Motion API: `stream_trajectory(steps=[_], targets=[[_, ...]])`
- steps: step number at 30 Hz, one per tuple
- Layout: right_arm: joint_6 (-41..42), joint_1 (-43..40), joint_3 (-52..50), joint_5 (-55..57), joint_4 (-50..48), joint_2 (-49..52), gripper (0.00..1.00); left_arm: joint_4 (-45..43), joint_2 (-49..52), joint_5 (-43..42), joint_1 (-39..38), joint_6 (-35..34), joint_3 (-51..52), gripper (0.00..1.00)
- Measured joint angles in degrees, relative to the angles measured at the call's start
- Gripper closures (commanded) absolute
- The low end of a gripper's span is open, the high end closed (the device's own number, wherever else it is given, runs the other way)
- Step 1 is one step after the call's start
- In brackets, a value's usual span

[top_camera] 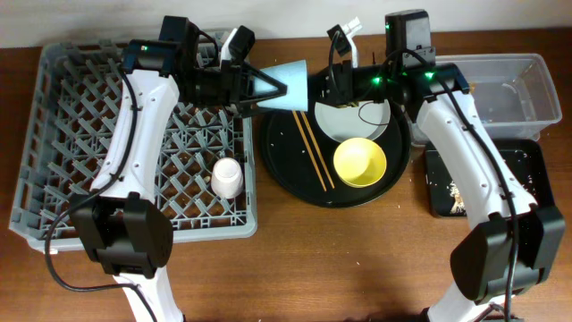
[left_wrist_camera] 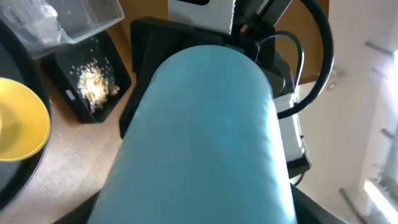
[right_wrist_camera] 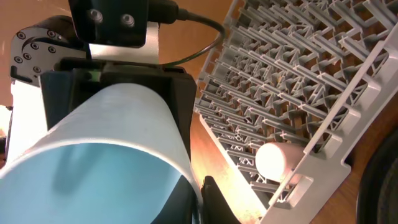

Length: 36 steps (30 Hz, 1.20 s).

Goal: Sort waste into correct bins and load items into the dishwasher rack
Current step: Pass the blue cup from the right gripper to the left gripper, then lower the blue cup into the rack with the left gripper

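Handover of the blue cup point(top_camera: 290, 85) in mid-air, above the gap between the rack point(top_camera: 31, 170) and the round tray point(top_camera: 286, 170). We read this as the loading step, with the cup passing from one arm to the other. The cup lies on its side, with its narrow base toward the left gripper point(top_camera: 266, 87) and its wide mouth toward the right gripper point(top_camera: 329, 87).

The right gripper's fingers are pressed together on the thin rim. The left gripper's fingers flank the base, but we cannot tell whether they press on it.

For the next move we judge that the left gripper needs a firm hold on the base before the right lets go. The cup should then go mouth-down onto free pegs in the rack.

We count:
- one blue cup
- one white cup point(top_camera: 227, 176), already lying in the rack
- one plate point(top_camera: 344, 121), one yellow bowl point(top_camera: 359, 163) and two chopsticks point(top_camera: 313, 148), all on the round tray
- one clear tub point(top_camera: 545, 89)
- one black bin point(top_camera: 527, 165), holding pale scraps point(top_camera: 458, 197)
- one rack
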State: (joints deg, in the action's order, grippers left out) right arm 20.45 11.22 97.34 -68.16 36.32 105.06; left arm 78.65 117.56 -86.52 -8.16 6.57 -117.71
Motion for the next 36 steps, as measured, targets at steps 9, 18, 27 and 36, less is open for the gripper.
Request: stream_trajectory(steps=[9,18,27,36], targets=[[-2.29,-0.11,0.02,2.89,2.80,0.17,0.91,-4.00,0.00,4.31,-0.44,0.15,0.22,0.51],[-3.13,-0.02,0.02,6.54,3.74,0.22,0.15,-7.06,0.00,8.26,0.11,0.09,0.22,0.50],[-6.01,-5.77,0.02,15.32,12.74,0.22,0.04,-6.99,0.00,32.35,4.98,-4.13,0.17,0.50],[-9.18,-8.35,0.02,31.98,24.20,0.22,0.04,-4.07,0.04,84.02,-2.10,-12.94,0.04,0.49]])
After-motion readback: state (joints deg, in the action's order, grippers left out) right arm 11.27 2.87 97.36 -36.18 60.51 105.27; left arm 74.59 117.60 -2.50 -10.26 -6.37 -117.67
